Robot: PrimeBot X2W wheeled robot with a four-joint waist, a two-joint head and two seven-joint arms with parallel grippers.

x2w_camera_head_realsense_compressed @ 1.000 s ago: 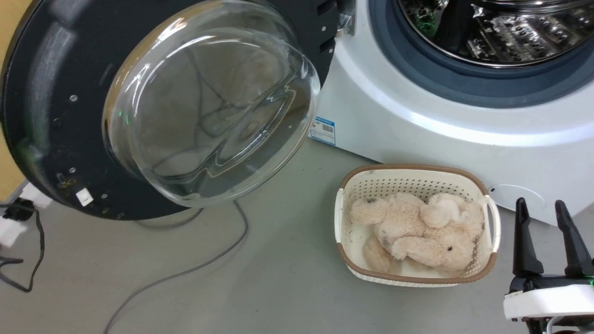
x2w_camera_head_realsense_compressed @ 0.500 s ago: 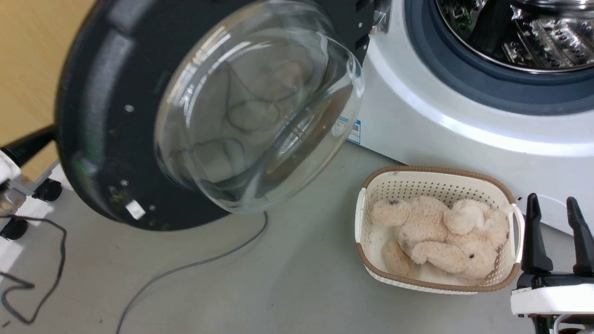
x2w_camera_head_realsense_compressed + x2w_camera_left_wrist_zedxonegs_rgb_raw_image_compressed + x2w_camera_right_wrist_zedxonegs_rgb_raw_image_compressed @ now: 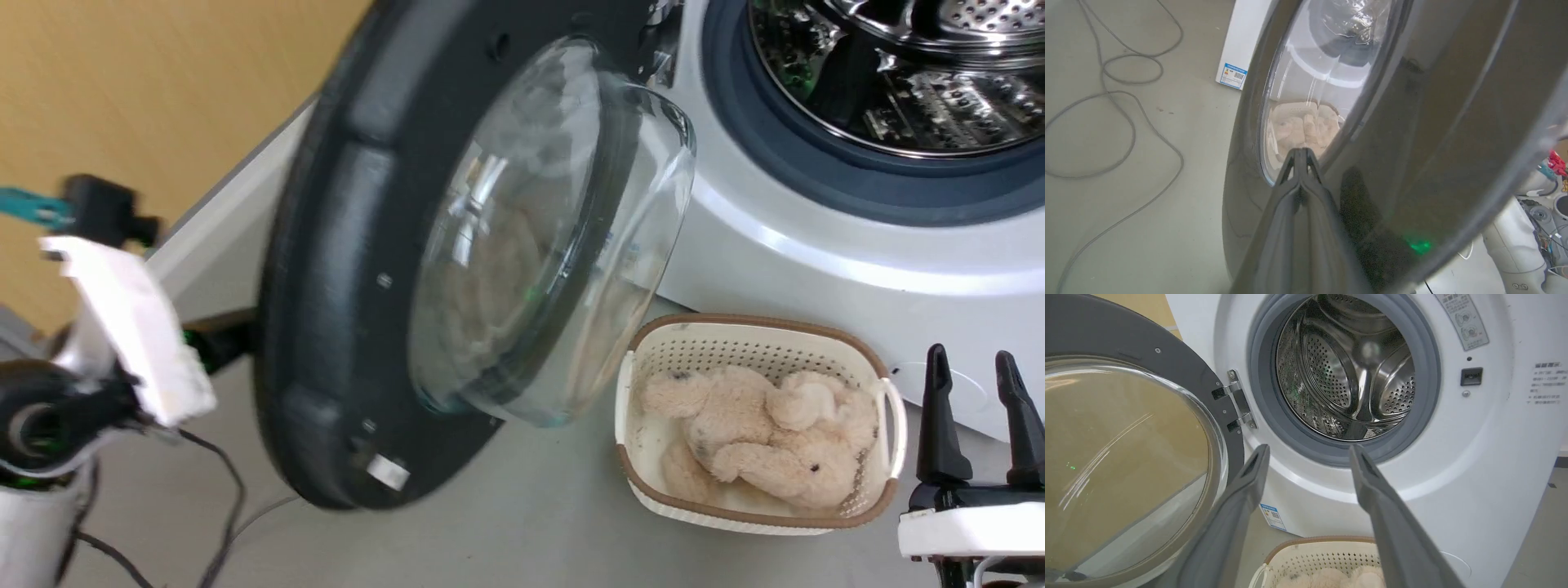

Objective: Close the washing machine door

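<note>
Grey floor (image 3: 1167,253); wrist view shows left pincer (image 3: 1301,152) closed against door (image 3: 1412,122).

In your head view, the washing machine door (image 3: 343,269) stands centre-left, hinged at top centre to the washing machine (image 3: 816,269) at upper right. The basket (image 3: 735,347) sits lower right, before the machine, a plush toy (image 3: 759,433) inside. Your right gripper (image 3: 970,355) rises right of the basket. Your left arm (image 3: 122,327) is at the left edge, beside the door.
</note>
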